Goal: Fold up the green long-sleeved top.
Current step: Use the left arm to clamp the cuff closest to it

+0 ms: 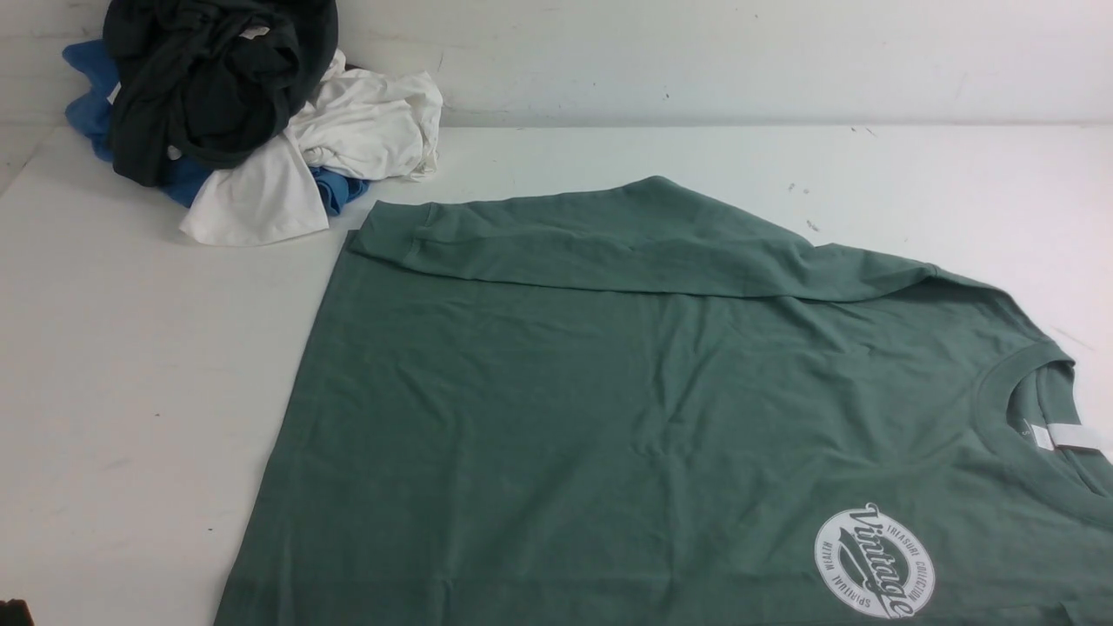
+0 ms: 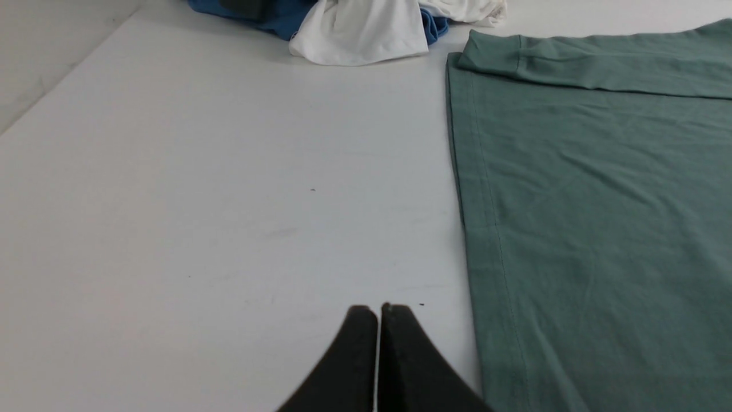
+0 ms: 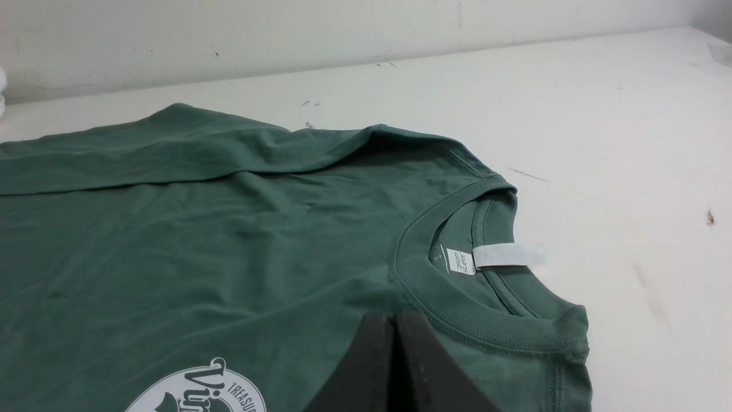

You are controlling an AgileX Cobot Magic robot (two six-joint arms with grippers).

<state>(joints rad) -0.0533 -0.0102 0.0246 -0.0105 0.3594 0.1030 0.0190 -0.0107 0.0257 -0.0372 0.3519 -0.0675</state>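
Note:
The green long-sleeved top [image 1: 609,391] lies flat on the white table, neck [image 1: 1009,409] to the right and hem to the left. Its white label [image 1: 1074,437] and round "Vintage" print [image 1: 874,563] face up. The far sleeve [image 1: 609,235] is folded across the body along the back edge. Of my grippers, only the left one's tip shows in the front view. My left gripper [image 2: 378,309] is shut and empty over bare table, just beside the top's hem edge [image 2: 600,229]. My right gripper [image 3: 394,315] is shut with nothing in it, above the chest [image 3: 200,229] close to the ribbed collar [image 3: 486,326].
A pile of black, white and blue garments [image 1: 235,113] sits at the back left corner against the wall [image 1: 696,52]. Bare white table [image 1: 130,391] stretches left of the top and behind it on the right. The top runs off the front view's lower and right edges.

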